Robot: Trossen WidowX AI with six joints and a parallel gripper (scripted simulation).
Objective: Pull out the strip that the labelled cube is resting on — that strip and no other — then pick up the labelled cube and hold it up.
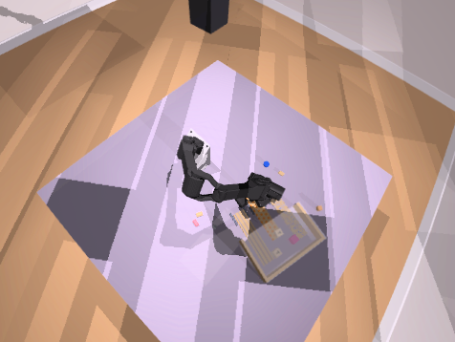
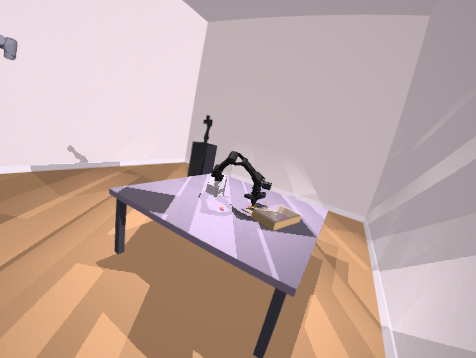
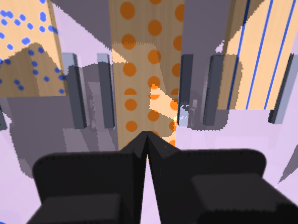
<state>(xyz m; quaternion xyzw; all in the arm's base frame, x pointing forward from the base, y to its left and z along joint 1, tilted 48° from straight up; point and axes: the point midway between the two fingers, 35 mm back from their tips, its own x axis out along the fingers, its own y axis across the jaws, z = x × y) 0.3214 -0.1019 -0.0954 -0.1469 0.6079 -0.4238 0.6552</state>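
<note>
My gripper (image 1: 246, 213) (image 2: 254, 204) (image 3: 146, 135) is shut on the near end of an orange-dotted strip (image 1: 264, 221) (image 3: 140, 27). That strip runs into the wooden-walled tray (image 1: 294, 260) (image 2: 287, 223). A blue-dotted strip (image 3: 30, 67) is left of it and a blue-lined strip (image 3: 258, 52) right of it in the wrist view. Two pale cubes with dark marks are inside the tray: one cube (image 1: 279, 232) is by the far end of the orange-dotted strip, the other cube (image 1: 277, 252) is nearer the front corner. Their labels are too small to read, and what each rests on is unclear.
A magenta block (image 1: 293, 239) is in the tray. Grey upright guides (image 3: 75, 92) (image 3: 214, 92) flank the strip ends. A blue ball (image 1: 266, 163), a tan piece (image 1: 281, 173), an orange piece (image 1: 319, 208) and a pink piece (image 1: 195, 223) lie on the table.
</note>
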